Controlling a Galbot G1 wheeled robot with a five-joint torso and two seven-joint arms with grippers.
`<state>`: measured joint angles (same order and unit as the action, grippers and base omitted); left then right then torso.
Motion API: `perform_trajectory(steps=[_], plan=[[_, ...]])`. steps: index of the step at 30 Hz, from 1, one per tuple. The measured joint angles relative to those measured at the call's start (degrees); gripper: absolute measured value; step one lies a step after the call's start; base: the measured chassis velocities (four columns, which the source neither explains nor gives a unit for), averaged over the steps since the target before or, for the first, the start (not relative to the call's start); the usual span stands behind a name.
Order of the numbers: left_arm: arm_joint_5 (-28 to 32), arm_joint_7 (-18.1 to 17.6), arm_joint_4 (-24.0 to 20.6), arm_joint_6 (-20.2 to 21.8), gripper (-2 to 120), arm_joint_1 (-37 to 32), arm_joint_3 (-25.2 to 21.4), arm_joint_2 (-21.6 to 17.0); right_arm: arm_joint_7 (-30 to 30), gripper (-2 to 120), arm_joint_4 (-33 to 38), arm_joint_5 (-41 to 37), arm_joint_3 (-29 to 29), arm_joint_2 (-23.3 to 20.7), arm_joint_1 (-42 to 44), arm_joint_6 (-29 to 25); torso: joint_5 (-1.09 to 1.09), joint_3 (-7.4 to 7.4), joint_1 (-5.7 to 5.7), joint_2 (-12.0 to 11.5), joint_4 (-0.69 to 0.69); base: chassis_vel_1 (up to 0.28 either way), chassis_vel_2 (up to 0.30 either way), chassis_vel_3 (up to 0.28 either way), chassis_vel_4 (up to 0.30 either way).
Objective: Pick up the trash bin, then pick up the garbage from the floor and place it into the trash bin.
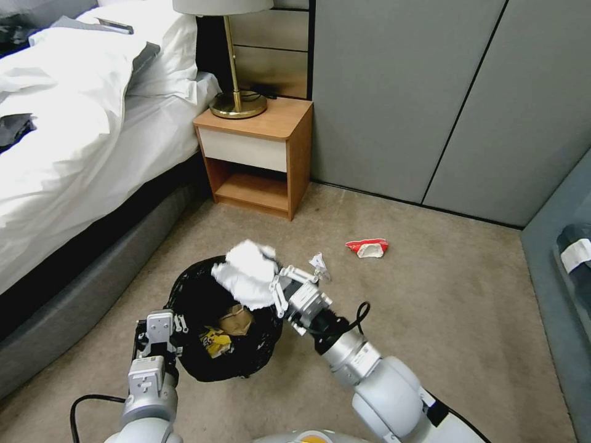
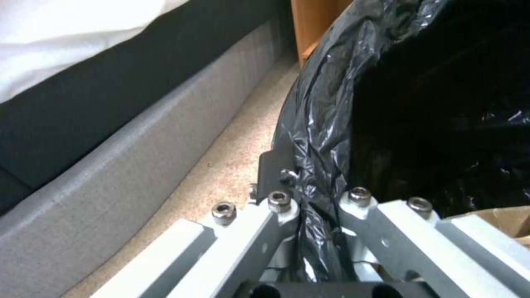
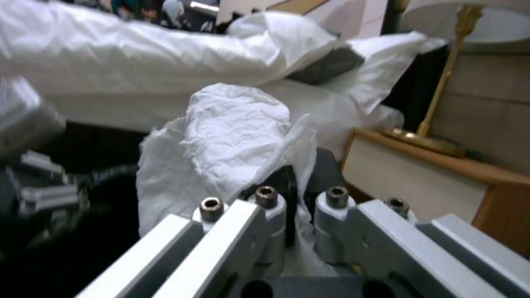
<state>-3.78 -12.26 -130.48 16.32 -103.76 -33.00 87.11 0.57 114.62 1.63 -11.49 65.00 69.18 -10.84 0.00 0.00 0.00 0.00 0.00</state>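
Tissue (image 1: 246,274) hangs pinched in the right gripper (image 1: 277,289) above the trash bin (image 1: 203,363), whose bag-lined rim the left gripper (image 1: 161,335) clamps beside the bed (image 1: 74,154), so it's the drop-in step, needing only parted fingers.

No lettering, number or brand can be read anywhere — the yellow wrapper (image 1: 215,341) in the trash bin (image 1: 203,295) bears dark print and the red-and-white packet (image 1: 367,247) on the floor (image 1: 431,320) some marking, but both are too small to make out.
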Motion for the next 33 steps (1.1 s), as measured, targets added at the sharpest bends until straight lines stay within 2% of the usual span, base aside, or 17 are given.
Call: perform_trajectory(steps=[4,9,13,15,16,18,23,28,31,33], plan=[[-0.14,0.02,-0.1,-0.01,0,-0.02,0.1,0.04,-0.4,0,-4.08,0.35,-1.27,0.68,-1.84,0.24,0.0,0.0,0.0,0.0,0.0,0.0,0.0,0.0,0.0],[-0.31,0.03,-0.14,-0.03,0,-0.12,0.12,0.01,-0.43,0,-5.68,-0.13,-1.98,0.52,-2.85,1.29,0.0,0.0,0.0,0.0,0.0,0.0,0.0,0.0,0.0],[-0.78,0.03,-0.17,-0.04,0,-0.13,0.42,0.02,-1.02,0,-5.82,-3.75,-4.08,-1.59,-4.21,4.93,0.0,0.0,0.0,0.0,-0.01,0.0,0.0,0.0,0.0],[-1.22,0.04,-0.2,-0.06,0,-0.12,0.94,0.1,-3.6,0,-4.52,-10.16,-7.28,-3.03,-6.1,11.49,-0.01,0.0,0.0,0.0,-0.01,0.0,0.0,0.0,0.0],[-1.22,0.04,-0.2,-0.06,0,-0.12,0.94,0.1,-3.6,0,-4.52,-10.16,-7.28,-3.03,-6.1,11.49,-0.01,0.0,0.0,0.0,-0.01,0.0,0.0,0.0,0.0],[-1.7,0.05,-0.21,-0.12,0,-0.14,1.41,0.28,-6.64,0,-3.71,-17.3,-10.35,-3.29,-8.31,16.98,-0.01,0.0,0.0,0.0,0.0,0.0,0.0,0.0,0.0],[-2.6,0.05,-0.18,-0.32,0,-0.17,2.2,0.68,-13.39,0,-3.55,-30.74,-16.74,-0.86,-13.09,25.03,-0.01,0.0,0.0,0.0,0.0,0.0,0.0,0.0,0.0],[-2.79,0.05,-0.01,-0.41,0,-0.16,2.35,0.86,-17.34,0,-4.38,-36.18,-20.28,1.4,-15.62,27.92,-0.02,0.0,0.0,0.0,0.0,0.0,0.0,0.0,0.0],[-2.84,0.05,0.15,-0.49,0,-0.21,2.37,0.89,-25.85,0,-5.87,-47.06,-24.62,6.14,-19.6,31.35,-0.01,0.0,0.0,0.0,0.0,0.0,0.0,0.0,0.0],[-2.84,0.05,0.16,-0.5,0,-0.23,2.36,0.88,-27.33,0,-6.08,-49.05,-25.21,6.73,-20.26,31.89,-0.01,0.0,0.0,0.0,0.01,0.0,0.0,0.0,0.0]])
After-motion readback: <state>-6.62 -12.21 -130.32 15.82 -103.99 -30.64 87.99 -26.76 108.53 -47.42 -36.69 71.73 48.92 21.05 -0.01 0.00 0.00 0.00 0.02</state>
